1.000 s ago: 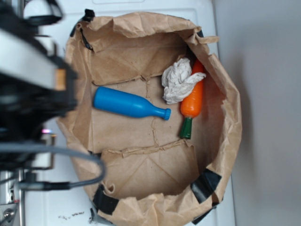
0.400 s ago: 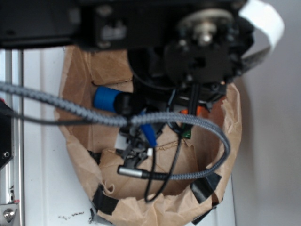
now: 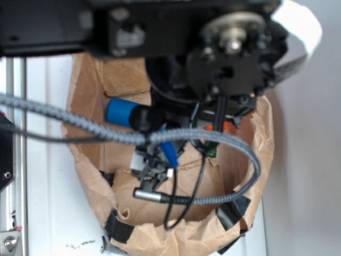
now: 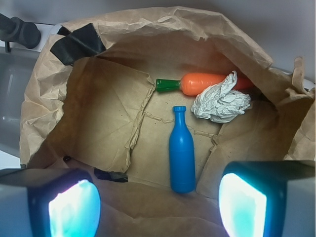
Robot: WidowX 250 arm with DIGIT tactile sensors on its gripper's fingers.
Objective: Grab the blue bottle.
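Blue plastic identifies the target: the blue bottle (image 4: 181, 156) is lying flat on the floor of the brown paper bag (image 4: 59, 103), roughly at the bag's centre, with its capped neck pointing toward the far wall in the wrist view. Nothing is touching it. Judged from these views, the grasp is not yet made; only the positioning over the bag is done, and the descent, closure and lift are all remaining.

The gripper (image 4: 158, 205) is hanging above the bag opening with its fingers (image 4: 244, 205) spread wide apart. The wrist view is showing the bottle's base end lying between the two pads, well below them, so the bottle's long axis appears to be running across the closing line, which looks suitable for a pinch across the body.

In the exterior view, the arm (image 3: 160, 32) is reaching over the bag from above and is covering most of the interior; only the base end of the bottle (image 3: 120, 112) is showing beneath the cables.

Neighbouring items are sitting clear of the target. The orange carrot (image 4: 205, 83) is lying near the far wall, just beyond the bottle's cap, with the crumpled white paper (image 4: 219, 103) resting against it. Neither is obstructing a straight descent.
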